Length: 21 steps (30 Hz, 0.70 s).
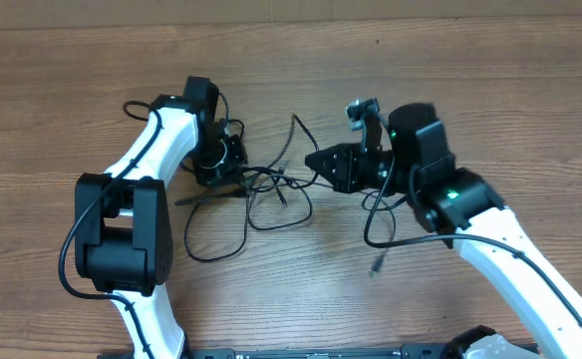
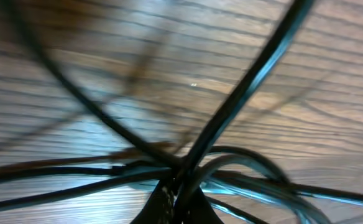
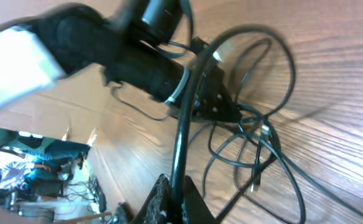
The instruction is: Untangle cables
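Black and thin, the cables [image 1: 269,180] are sprawled on the desk [image 1: 72,80] between the claws, a strand clamped in the left claw [image 1: 237,181] and another in the right claw [image 1: 312,160]; light, floppy, snag-prone handling is expected, grips near the tangle favoured.

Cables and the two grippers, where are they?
cables [image 1: 264,181]: overhead view, the tangled middle.
left gripper [image 2: 175,199]: left wrist view, between its fingertips.
right gripper [image 3: 174,200]: right wrist view, between its fingertips.

Wood-grain table [image 1: 52,80], tangled black cables [image 1: 271,181] spread across its middle, plug end [image 1: 378,265] lying loose
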Motion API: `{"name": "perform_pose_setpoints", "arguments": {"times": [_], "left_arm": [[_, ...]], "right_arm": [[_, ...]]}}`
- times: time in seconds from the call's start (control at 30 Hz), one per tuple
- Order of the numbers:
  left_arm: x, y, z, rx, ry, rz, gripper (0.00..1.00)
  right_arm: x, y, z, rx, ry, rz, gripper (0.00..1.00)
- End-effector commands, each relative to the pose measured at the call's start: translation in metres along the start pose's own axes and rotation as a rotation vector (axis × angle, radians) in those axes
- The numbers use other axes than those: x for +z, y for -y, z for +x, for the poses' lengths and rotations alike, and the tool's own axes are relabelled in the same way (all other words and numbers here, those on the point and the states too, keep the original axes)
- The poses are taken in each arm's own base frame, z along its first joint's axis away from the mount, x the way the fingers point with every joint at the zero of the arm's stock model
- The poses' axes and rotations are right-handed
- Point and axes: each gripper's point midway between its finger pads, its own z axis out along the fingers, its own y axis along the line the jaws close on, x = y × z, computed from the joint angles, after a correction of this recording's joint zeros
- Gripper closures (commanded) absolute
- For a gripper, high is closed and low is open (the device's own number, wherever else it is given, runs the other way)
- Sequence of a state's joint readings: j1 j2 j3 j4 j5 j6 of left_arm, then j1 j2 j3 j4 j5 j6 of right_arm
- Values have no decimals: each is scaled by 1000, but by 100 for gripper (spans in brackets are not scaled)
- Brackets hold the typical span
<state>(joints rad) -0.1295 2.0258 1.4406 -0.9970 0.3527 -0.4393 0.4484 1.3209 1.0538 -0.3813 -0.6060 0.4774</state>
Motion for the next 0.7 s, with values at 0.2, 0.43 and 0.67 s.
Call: {"name": "perform_pose_setpoints", "arguments": {"times": [0.2,0.43,0.67], "left_arm": [[1,-31,-2,73,4,-143,67],[0,-37,-5,73,18,-183,71],[-2,-45,-9,74,40,-233,71]], "right_arm": [[-58,-68,-56,-151,109,27,96],[-88,-104,-76,-231,160,8,96],[-116,-141,-98,-304,249,-37,96]]}}
